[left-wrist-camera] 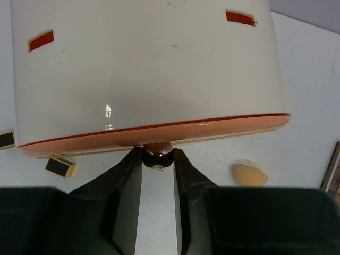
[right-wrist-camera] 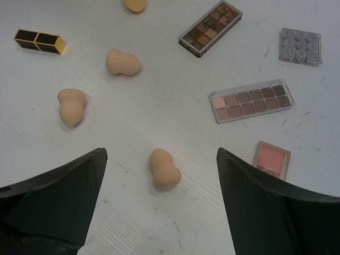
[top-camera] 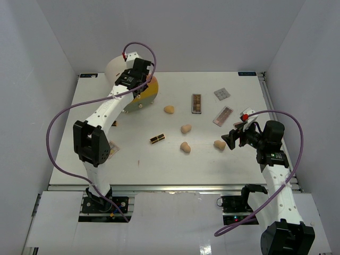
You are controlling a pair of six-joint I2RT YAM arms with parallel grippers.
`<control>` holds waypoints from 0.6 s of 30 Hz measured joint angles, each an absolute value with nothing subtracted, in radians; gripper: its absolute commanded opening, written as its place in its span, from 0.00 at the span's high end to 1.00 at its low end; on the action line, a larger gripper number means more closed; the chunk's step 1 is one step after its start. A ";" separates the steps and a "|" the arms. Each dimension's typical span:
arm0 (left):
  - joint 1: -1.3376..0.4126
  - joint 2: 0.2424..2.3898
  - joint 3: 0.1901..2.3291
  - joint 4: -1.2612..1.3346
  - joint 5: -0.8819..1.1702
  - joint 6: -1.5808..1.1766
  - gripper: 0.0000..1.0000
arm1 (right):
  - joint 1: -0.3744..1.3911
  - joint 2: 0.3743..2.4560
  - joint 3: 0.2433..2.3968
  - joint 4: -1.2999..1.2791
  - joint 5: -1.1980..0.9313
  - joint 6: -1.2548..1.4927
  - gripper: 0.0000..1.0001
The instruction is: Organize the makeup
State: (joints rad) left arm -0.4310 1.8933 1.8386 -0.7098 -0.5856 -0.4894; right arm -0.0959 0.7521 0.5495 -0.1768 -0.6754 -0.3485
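Sponges [right-wrist-camera: 164, 170] scattered, left claw [left-wrist-camera: 157, 153] pinching drawer knob [left-wrist-camera: 158, 158]; right claw [right-wrist-camera: 160, 154] spread

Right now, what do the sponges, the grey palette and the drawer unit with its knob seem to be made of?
The sponges look like soft foam: matte tan, no shine. The grey palette is likely hard clear plastic: see-through case, glossy edges. The drawer unit seems glossy plastic or lacquer: its cream face shows glare. The knob is dark and polished, maybe metal: bright highlights.
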 measured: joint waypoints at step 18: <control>-0.554 1.645 1.527 -0.659 -0.540 -0.605 0.85 | -0.096 0.752 0.550 -0.176 -0.672 -0.348 0.10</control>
State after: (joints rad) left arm -0.5542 1.6454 1.5269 -0.6587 -0.5400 -0.6053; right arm -0.0959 0.7521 0.5495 -0.1764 -0.6720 -0.3485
